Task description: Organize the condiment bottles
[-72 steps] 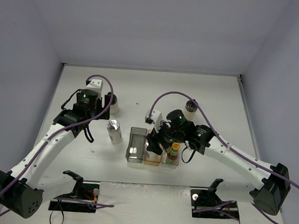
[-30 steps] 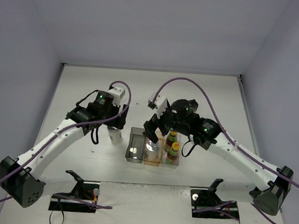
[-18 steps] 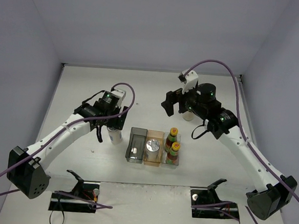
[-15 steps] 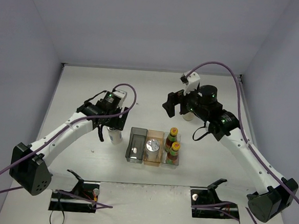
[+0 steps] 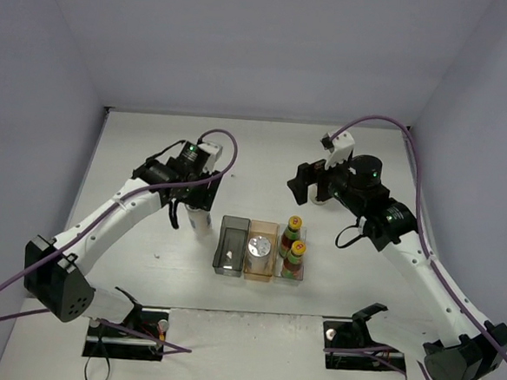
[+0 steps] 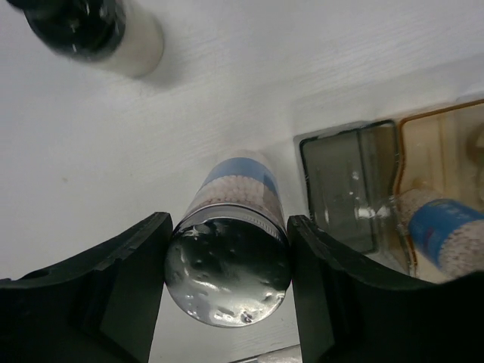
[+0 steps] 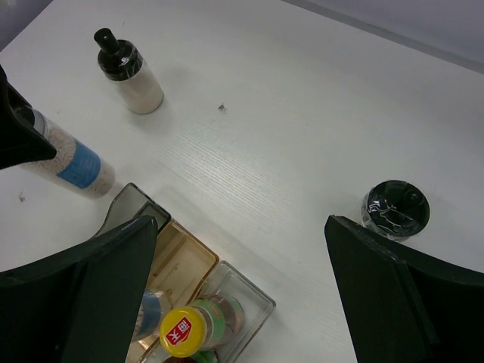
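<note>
Nearest to the arm bases, three bins stand side by side in one row: the grey bin (image 5: 224, 238), the amber bin (image 5: 259, 274) with one silver-capped bottle (image 5: 260, 248) inside, and the clear bin (image 5: 290, 277) with both dark bottles (image 5: 295, 227) inside. Just left of the grey bin, the left gripper (image 6: 229, 234) pinches the second silver-capped bottle (image 6: 236, 185), one finger against each side of the cap. Farther back on the left stands one black-capped bottle (image 7: 130, 74). The other black-capped bottle (image 7: 395, 206) stands far right. Near it the right gripper (image 7: 240, 227) hangs above the table (image 5: 256, 155), fingers spread wide, holding nothing.
</note>
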Action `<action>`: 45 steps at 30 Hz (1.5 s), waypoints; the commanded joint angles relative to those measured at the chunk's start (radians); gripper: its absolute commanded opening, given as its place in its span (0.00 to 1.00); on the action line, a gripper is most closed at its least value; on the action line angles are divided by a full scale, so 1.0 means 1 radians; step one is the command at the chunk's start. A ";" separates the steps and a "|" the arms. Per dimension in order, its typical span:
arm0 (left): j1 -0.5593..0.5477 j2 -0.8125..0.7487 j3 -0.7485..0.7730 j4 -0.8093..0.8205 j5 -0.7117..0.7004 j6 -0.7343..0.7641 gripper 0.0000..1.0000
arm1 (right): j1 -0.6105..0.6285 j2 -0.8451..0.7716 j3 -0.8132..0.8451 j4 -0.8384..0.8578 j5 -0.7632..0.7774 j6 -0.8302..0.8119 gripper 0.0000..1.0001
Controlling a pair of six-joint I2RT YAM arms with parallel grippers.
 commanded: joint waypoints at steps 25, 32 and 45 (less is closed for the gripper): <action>-0.351 0.302 0.494 0.038 0.124 0.102 0.00 | -0.138 -0.120 -0.032 -0.003 0.300 0.143 1.00; -0.367 0.314 0.502 -0.022 0.101 0.090 0.00 | -0.143 -0.126 -0.043 0.008 0.300 0.142 1.00; -0.367 0.338 0.460 0.019 0.086 0.093 0.09 | -0.147 -0.110 -0.057 0.022 0.308 0.148 1.00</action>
